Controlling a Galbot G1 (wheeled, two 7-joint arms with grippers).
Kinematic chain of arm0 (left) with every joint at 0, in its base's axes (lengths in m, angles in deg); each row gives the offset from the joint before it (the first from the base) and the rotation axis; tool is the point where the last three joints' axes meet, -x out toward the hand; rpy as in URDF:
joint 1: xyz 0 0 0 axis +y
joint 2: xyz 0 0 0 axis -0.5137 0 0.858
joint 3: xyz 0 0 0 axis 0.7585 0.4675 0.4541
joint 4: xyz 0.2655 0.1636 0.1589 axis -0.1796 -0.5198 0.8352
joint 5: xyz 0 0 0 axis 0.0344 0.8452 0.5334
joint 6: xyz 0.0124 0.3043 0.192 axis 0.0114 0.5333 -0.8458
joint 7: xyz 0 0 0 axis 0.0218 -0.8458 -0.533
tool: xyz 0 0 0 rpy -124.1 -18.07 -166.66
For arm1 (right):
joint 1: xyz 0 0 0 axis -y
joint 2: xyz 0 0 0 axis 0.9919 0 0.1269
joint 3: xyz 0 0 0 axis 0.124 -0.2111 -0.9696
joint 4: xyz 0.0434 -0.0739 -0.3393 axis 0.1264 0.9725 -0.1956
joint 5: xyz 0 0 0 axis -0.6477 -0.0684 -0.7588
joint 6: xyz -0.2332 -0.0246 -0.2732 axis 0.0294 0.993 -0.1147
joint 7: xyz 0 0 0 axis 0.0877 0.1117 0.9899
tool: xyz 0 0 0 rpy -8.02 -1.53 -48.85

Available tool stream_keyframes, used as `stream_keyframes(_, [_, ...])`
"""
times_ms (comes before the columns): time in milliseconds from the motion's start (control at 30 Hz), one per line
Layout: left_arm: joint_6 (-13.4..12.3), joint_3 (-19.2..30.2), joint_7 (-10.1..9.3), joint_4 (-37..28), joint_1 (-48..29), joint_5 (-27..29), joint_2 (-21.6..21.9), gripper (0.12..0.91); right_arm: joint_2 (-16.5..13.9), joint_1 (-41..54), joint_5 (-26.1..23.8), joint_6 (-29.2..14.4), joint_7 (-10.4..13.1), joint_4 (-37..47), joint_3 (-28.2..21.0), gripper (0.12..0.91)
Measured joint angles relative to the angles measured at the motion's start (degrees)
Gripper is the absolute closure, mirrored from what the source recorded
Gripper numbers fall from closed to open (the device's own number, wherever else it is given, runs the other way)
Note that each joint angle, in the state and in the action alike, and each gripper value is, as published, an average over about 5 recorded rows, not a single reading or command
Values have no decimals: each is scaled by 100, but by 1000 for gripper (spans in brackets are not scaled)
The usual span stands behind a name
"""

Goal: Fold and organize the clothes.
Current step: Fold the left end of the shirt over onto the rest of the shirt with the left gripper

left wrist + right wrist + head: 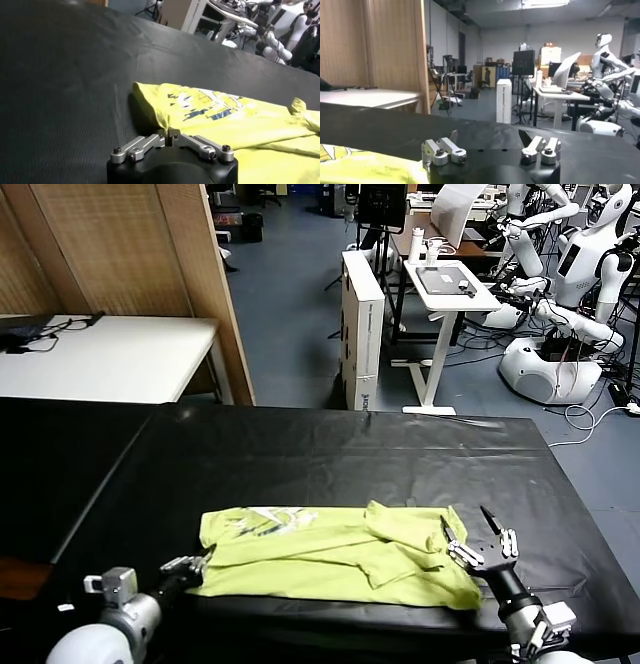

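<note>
The clothes, one lime yellow-green T-shirt, lie partly folded on the black table near its front edge, white print up at the left end. My left gripper is at about the middle of the shirt's left edge. In the left wrist view that left gripper is shut on a raised fold of the shirt. My right gripper stands open at the shirt's right end, one finger over the cloth. The right wrist view shows the right gripper with nothing between its fingers and the shirt off to one side.
The black table's right edge runs close to the right gripper. Behind the table stand a white table, a wooden partition, a tall white box, a white desk and other robots.
</note>
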Motion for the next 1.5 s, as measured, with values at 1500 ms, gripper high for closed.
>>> stream_keyframes(1500, [409, 2493, -1040, 421, -1197, -1702, -1326, 854, 895, -373, -845, 12, -35, -60, 317, 118])
